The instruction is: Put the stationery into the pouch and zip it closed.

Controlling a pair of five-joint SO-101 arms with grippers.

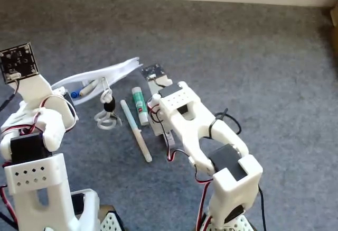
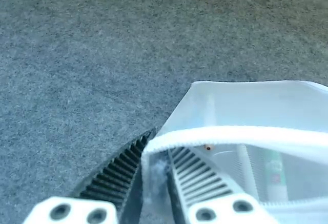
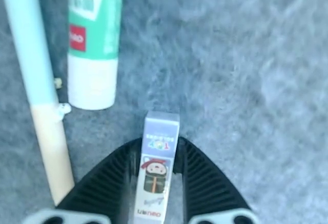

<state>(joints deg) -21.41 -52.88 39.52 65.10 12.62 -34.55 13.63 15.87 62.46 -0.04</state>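
Both busy: your left hand pinched pouch rim to hold mouth open; right hand clamped small box, likely for loading.

The table is speckled grey. The pouch is translucent white with a solid white band along its edge. The glue stick is green with one white end and a small red mark. Beside the glue stick, the pen is pale blue and cream. The small box is lilac with a printed cartoon figure. The left fingers and right fingers are black and ribbed.
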